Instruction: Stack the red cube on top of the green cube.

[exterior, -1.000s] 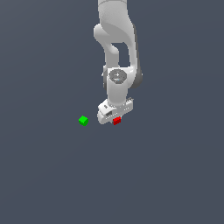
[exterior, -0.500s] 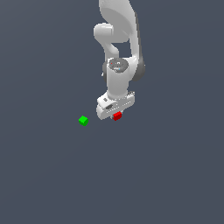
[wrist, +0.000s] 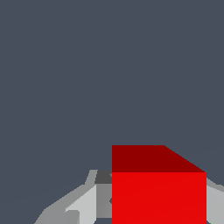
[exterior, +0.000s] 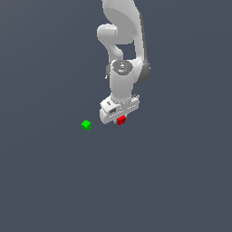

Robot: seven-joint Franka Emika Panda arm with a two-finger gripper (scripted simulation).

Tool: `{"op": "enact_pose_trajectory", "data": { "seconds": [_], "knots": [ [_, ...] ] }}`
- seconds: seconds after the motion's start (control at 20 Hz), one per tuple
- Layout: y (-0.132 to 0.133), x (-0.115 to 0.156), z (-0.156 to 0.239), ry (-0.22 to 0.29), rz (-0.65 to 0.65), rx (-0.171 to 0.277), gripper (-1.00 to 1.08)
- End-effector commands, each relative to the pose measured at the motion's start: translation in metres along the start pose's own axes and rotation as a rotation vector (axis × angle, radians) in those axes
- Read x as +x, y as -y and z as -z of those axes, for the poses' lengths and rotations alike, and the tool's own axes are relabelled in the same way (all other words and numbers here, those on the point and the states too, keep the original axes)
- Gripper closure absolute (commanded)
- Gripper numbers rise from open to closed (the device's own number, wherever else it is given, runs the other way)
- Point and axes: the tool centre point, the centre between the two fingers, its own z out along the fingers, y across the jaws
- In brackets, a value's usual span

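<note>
The tiny red cube point(exterior: 121, 120) sits between the fingers of my white gripper point(exterior: 119, 119), just under the hand. In the wrist view the red cube point(wrist: 157, 188) fills the space between the two grey fingers point(wrist: 85, 203), which press on its sides, so the gripper is shut on it. The tiny green cube point(exterior: 86, 124) lies on the dark floor, apart from the gripper, toward the exterior view's left and slightly lower in the picture. The wrist view does not show the green cube.
A plain dark grey-blue floor point(exterior: 172, 181) spreads in every direction. The white arm point(exterior: 122, 41) rises above the gripper toward the top of the exterior view.
The gripper has risen slightly with the red cube held in it, mostly in the first half second. The green cube has not moved.
</note>
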Motion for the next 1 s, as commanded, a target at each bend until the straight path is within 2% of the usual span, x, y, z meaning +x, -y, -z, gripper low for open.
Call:
{"op": "enact_pose_trajectory", "data": {
  "seconds": [0.0, 0.4, 0.95],
  "knots": [
    [-0.004, -0.003, -0.001, 0.0, -0.001, 0.0, 1.08],
    [-0.038, -0.032, -0.015, 0.0, -0.001, 0.0, 1.08],
    [-0.123, -0.1, -0.048, 0.0, -0.001, -0.001, 1.08]
  ]
}}
